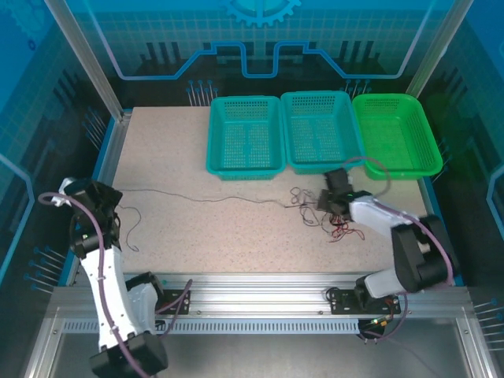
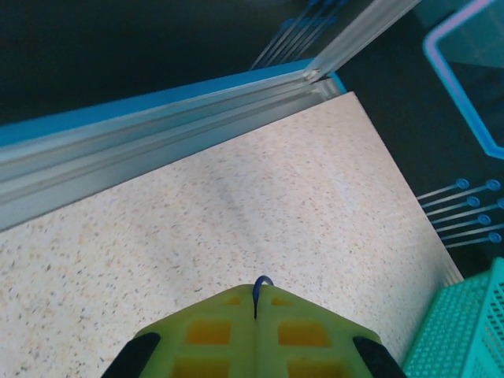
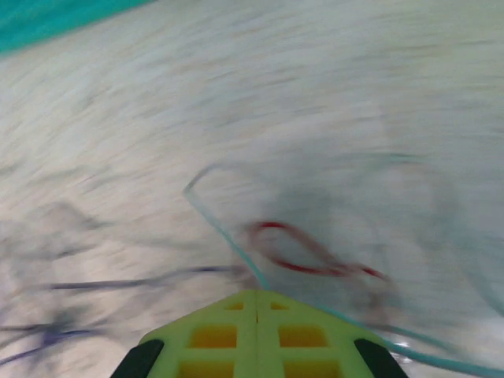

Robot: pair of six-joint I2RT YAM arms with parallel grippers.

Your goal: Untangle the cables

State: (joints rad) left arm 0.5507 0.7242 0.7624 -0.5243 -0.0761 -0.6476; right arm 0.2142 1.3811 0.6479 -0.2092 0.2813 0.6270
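Note:
A thin dark cable (image 1: 197, 197) stretches across the table from my left gripper (image 1: 113, 198) to a tangle (image 1: 315, 211) of dark, pale and red strands at the right. The left gripper (image 2: 257, 293) is shut, and a small dark loop of cable (image 2: 263, 283) pokes out between its fingertips. My right gripper (image 1: 324, 206) sits over the tangle. In the blurred right wrist view its fingers (image 3: 257, 298) are pressed together, and a pale cable (image 3: 223, 227) runs straight into their tip. A red loop (image 3: 311, 262) and dark strands (image 3: 126, 282) lie just ahead.
Two teal baskets (image 1: 246, 171) (image 1: 323, 167) and a green basket (image 1: 403, 171) line the back of the table. A slack end of dark cable (image 1: 131, 227) curls beside the left arm. An aluminium rail (image 2: 157, 134) borders the table's left edge.

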